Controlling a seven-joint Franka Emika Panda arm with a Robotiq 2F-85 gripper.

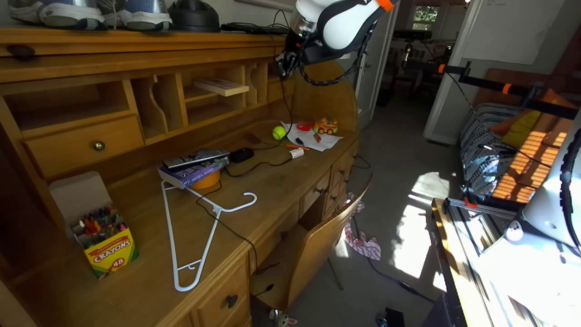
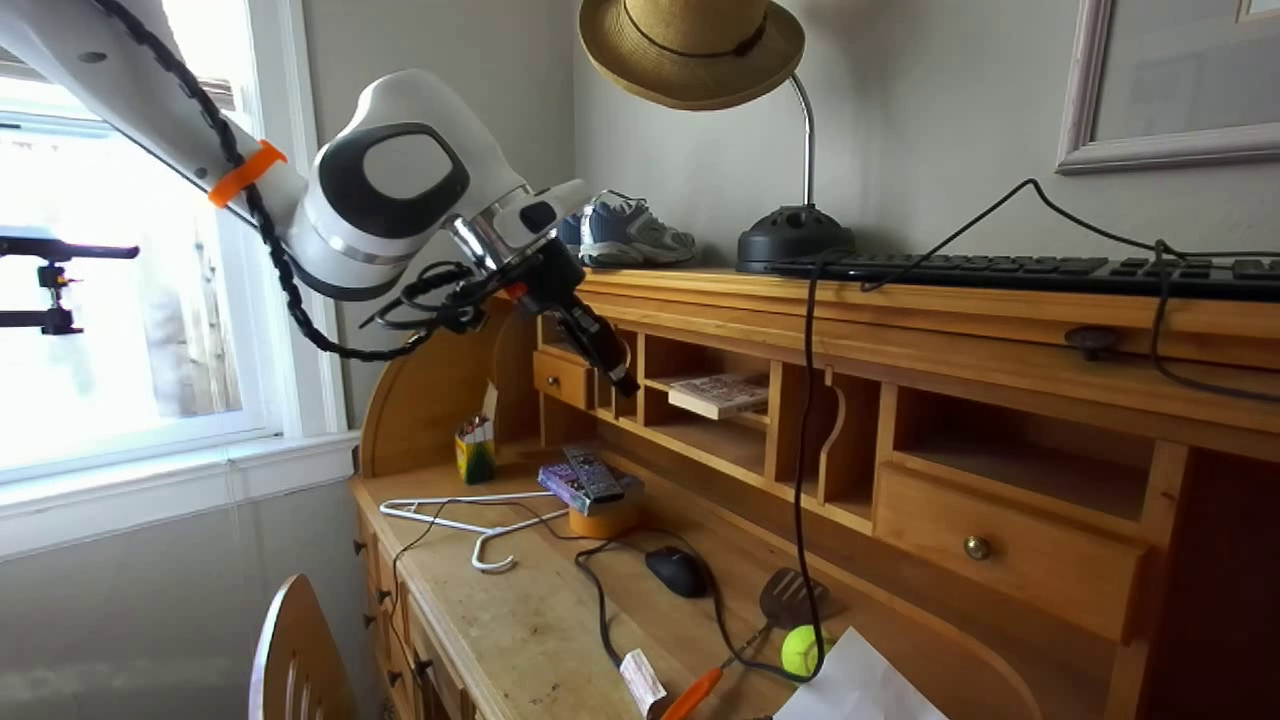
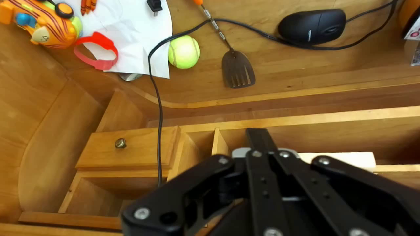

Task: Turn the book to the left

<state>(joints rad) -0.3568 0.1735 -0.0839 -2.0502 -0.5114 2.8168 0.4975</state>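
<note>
In an exterior view, the gripper hangs left of the book, its 2 jaws pressed together. The book juts past the near edge of the shelf.

The book is cream, the fingers black, the clothes hanger white, the tennis ball yellow-green, the crayon box yellow and green, the toy car striped orange, the surface honey-brown.

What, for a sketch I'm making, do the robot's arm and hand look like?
The arm is white and rounded, with a dark oval ring, a silvery collar, an orange band and a bumpy black cable. The hand is mostly black, with slim straight fingers and silvery screws.
</note>
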